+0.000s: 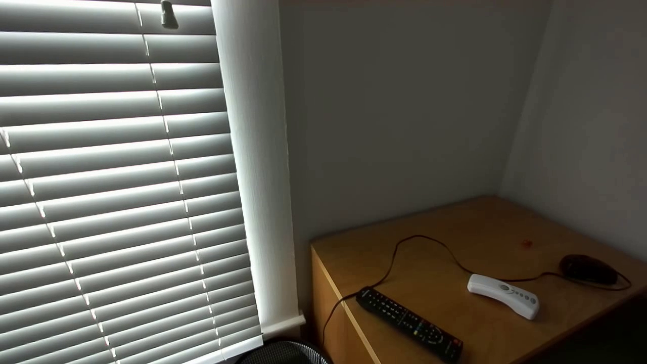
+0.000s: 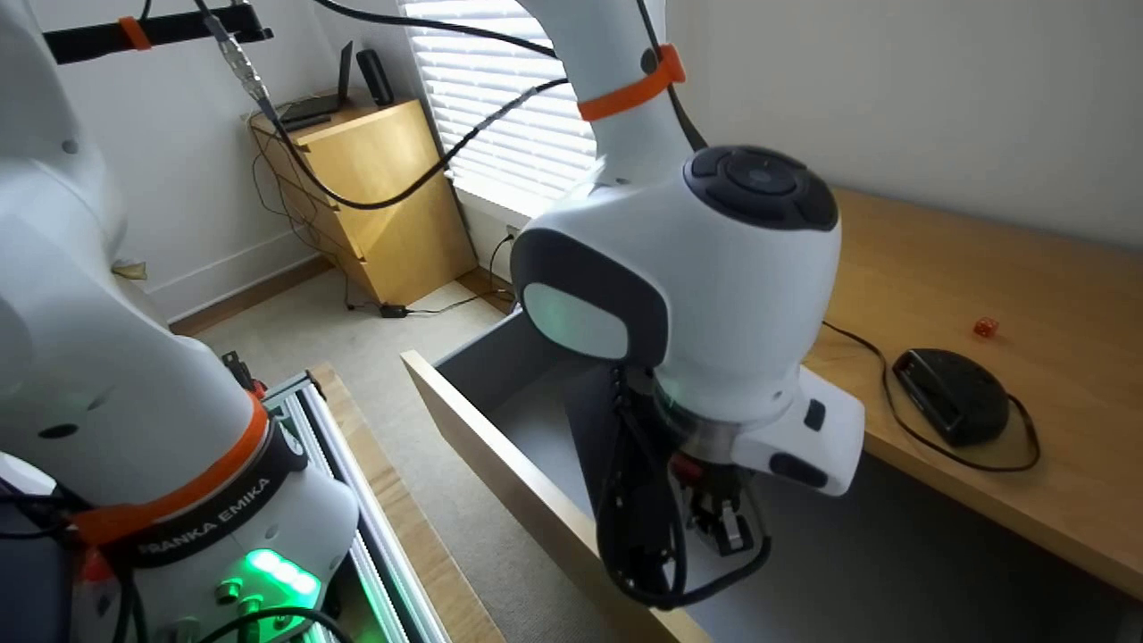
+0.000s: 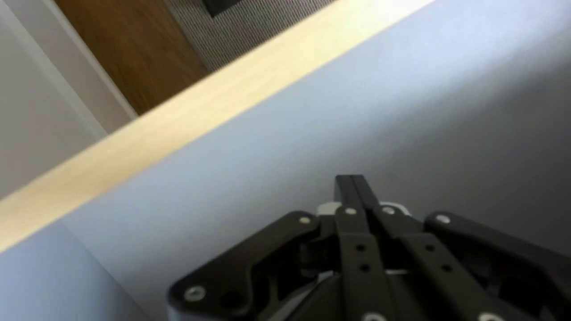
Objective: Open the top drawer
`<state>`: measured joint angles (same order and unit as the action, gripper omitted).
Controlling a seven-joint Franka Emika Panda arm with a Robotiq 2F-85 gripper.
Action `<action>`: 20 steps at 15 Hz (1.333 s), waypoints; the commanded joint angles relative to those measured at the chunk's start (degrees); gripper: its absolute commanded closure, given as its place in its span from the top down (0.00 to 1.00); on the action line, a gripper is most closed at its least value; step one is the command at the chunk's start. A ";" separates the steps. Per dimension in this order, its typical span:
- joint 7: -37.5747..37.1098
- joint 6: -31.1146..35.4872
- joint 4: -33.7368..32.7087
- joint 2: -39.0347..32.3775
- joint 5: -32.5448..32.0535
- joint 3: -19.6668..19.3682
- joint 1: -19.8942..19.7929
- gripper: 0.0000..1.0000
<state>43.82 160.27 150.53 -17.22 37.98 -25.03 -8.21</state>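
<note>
Pointing into one pulled-out drawer [image 2: 518, 487], one pincer [image 3: 352, 178], two fingertips [image 3: 345, 189] together, two remotes [image 1: 409, 323]

Arm [image 2: 741, 304] white, rounded; orange bands [image 2: 629, 96]; black cables [image 2: 362, 206]; dark collar [image 2: 205, 520] lettered FRANKA EMIKA; green lights [image 2: 284, 572] on base [image 2: 326, 522]; round dark button pad [image 2: 759, 179]; gripper [image 3: 350, 179] black, screws [image 3: 195, 293] silvery

Gripper [image 3: 350, 179] between drawer front [image 2: 500, 464] and dresser top [image 2: 1027, 259]
</note>
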 commanded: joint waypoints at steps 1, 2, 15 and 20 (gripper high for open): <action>0.80 0.12 2.55 8.11 -4.93 -0.98 3.22 0.27; 0.04 -0.11 2.84 9.78 -6.55 -0.95 4.16 0.34; -31.23 -7.17 5.47 42.09 -38.83 10.91 -1.34 1.00; -30.20 -9.44 3.36 43.62 -37.45 10.53 -0.52 1.00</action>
<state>13.68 150.96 153.97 26.39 0.56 -14.58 -8.66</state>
